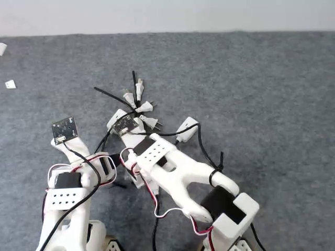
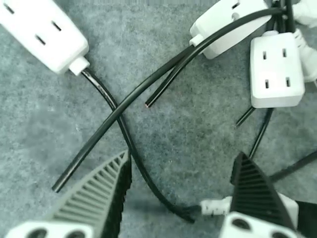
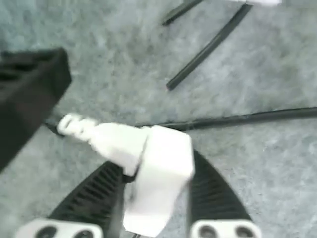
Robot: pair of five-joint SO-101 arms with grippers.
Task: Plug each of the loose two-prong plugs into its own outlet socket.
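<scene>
1. High view: plugs [image 1: 145, 107] and sockets [image 1: 116, 119] lie in one tangle on the carpet [image 1: 261, 78], with cords crossing through it. A side socket [image 1: 187, 128] sits just off the tangle. Both arms end at the tangle's near edge. Their tips are hidden under the arms, so I can't read the jaws from here.
2. Left wrist view: left gripper [image 2: 182, 158] is part open and holds nothing.
   - Between the fingers there is only carpet and crossing cords [image 2: 114, 119].
   - All the sockets lie beyond the tips, slots facing the camera: long socket [image 2: 42, 32], third socket [image 2: 228, 22], square socket [image 2: 276, 69].
   - The square socket is nearest but off to one finger's side, not centred. The long socket's axis runs diagonally to the jaw line.
   - A white cord end [image 2: 214, 206] sits just beside that same finger, with its body hidden.
3. Right wrist view: right gripper [image 3: 156, 168] is clamped on a white connector [image 3: 148, 163].
   - The body is between the pads, and the ribbed tail sticks out past the tips with its long axis skewed to the jaws.
   - The mating face is hidden, so I can't tell plug from socket.
   - A black block [image 3: 29, 99] is near the tail, and a cord [image 3: 237, 119] crosses behind.
   - My read: the right arm carries the part and the left is free and has the sockets in reach. The move hinges on squaring the connector's axis to a socket's slots, and the skewed grip risks a miss.
</scene>
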